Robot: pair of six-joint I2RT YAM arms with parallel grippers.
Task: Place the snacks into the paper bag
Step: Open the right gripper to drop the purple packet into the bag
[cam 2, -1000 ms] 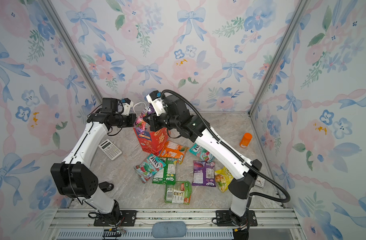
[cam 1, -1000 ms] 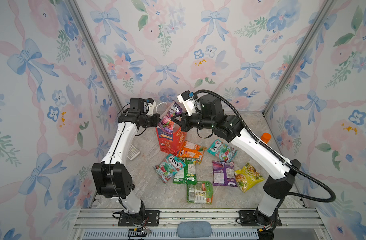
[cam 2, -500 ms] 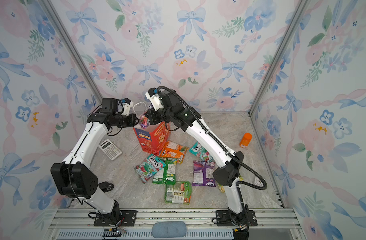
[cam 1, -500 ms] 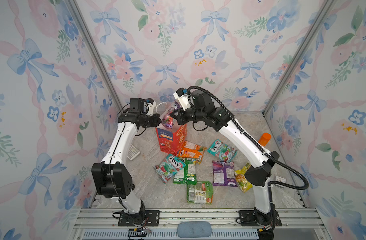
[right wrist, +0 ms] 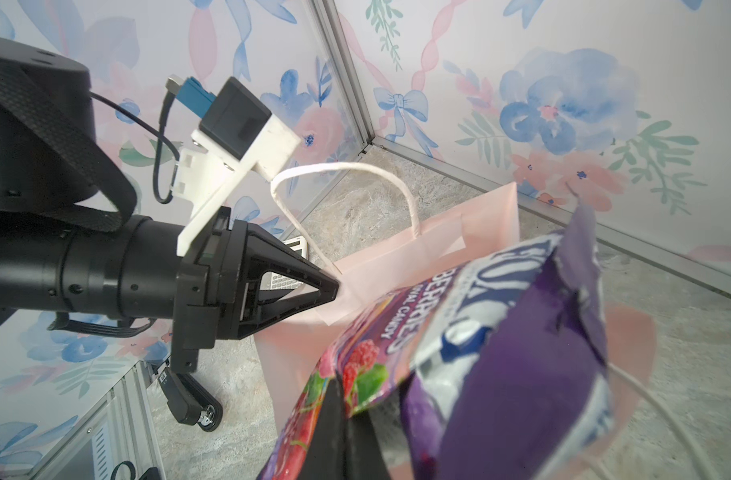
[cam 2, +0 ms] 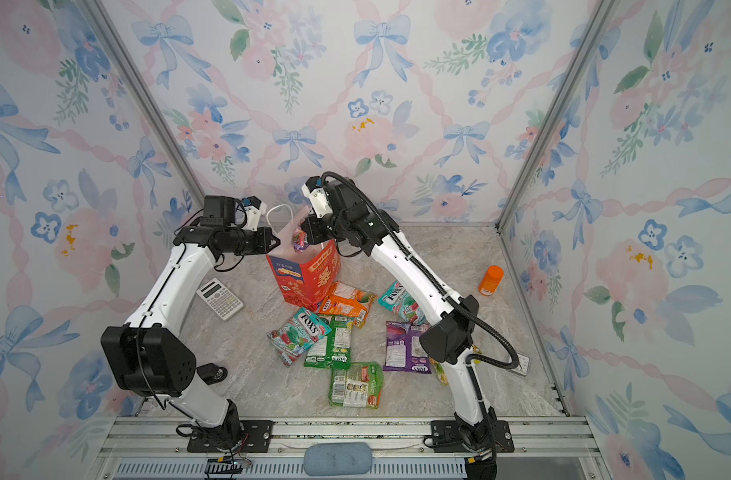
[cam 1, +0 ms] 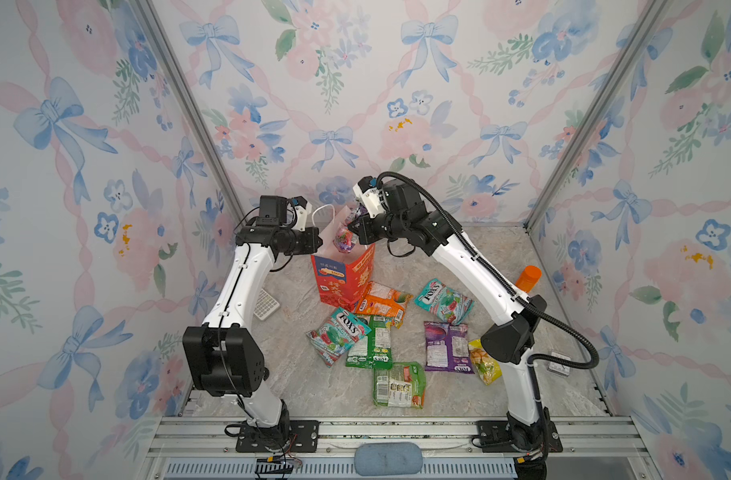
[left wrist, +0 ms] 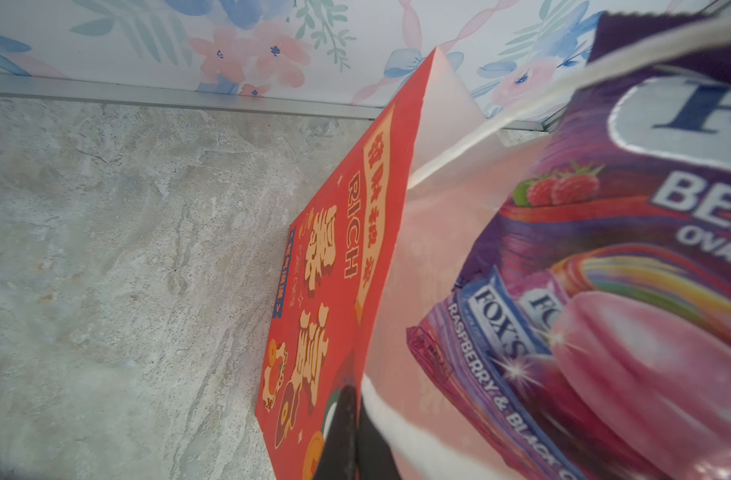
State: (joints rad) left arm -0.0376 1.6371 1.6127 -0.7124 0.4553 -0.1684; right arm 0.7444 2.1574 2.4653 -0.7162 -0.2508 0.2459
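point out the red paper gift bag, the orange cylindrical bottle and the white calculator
red paper gift bag (cam 1: 334, 287): in a top view, front panel
orange cylindrical bottle (cam 2: 489, 286): in a top view, its body
white calculator (cam 2: 219, 298): in a top view, keypad

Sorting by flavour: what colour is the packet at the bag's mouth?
Purple packet, pink print; clearest in left wrist view.

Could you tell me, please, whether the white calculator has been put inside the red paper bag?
No, in a top view the calculator lies flat on the table, apart from the paper bag and to its left.
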